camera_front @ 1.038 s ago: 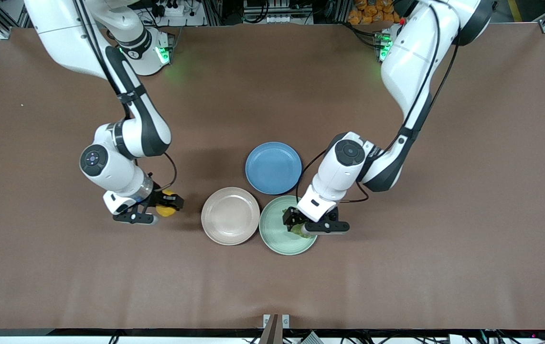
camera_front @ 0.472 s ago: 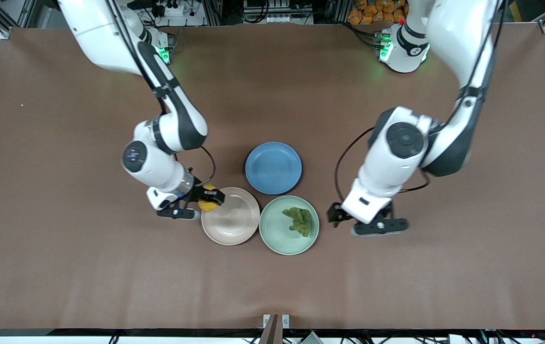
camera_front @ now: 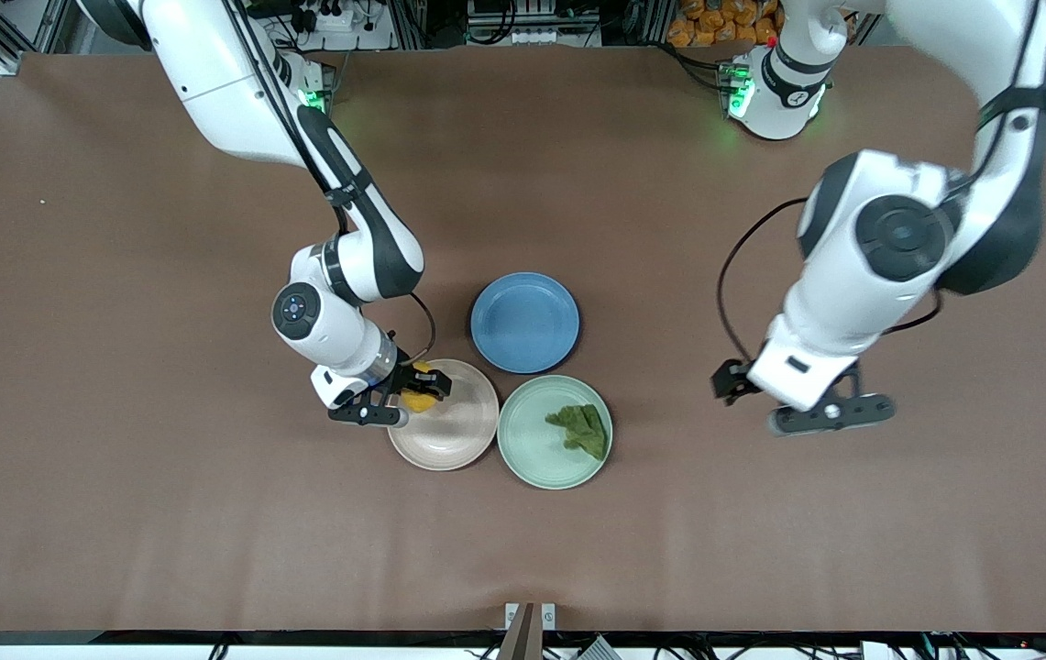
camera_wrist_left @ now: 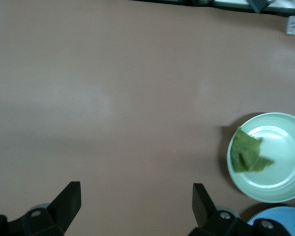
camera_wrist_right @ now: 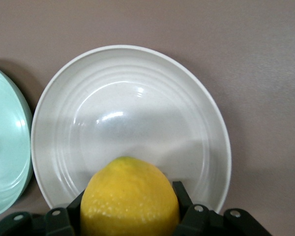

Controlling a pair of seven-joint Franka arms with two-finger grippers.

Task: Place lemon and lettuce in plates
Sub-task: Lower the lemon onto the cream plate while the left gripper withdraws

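My right gripper [camera_front: 422, 392] is shut on the yellow lemon [camera_front: 419, 398] and holds it over the rim of the pink-beige plate [camera_front: 458, 435] at the right arm's end; the right wrist view shows the lemon [camera_wrist_right: 130, 199] over that plate [camera_wrist_right: 137, 113]. The green lettuce [camera_front: 580, 429] lies in the mint green plate [camera_front: 532, 449], beside the pink-beige one. My left gripper [camera_front: 793, 403] is open and empty over bare table toward the left arm's end. Its wrist view shows the lettuce [camera_wrist_left: 247, 153] in the mint plate [camera_wrist_left: 285, 182], well apart from its fingers [camera_wrist_left: 69, 201].
A blue plate [camera_front: 524, 322] sits empty, farther from the front camera than the two other plates and close to them. Its edge shows in the left wrist view [camera_wrist_left: 280, 223]. The mint plate's edge shows in the right wrist view [camera_wrist_right: 5, 152]. The brown table [camera_front: 119, 513] spreads all around.
My right gripper carried the lemon from the bare table to over the pink-beige plate's rim. My left gripper let go of the lettuce in the mint plate, rose and moved away toward the left arm's end.
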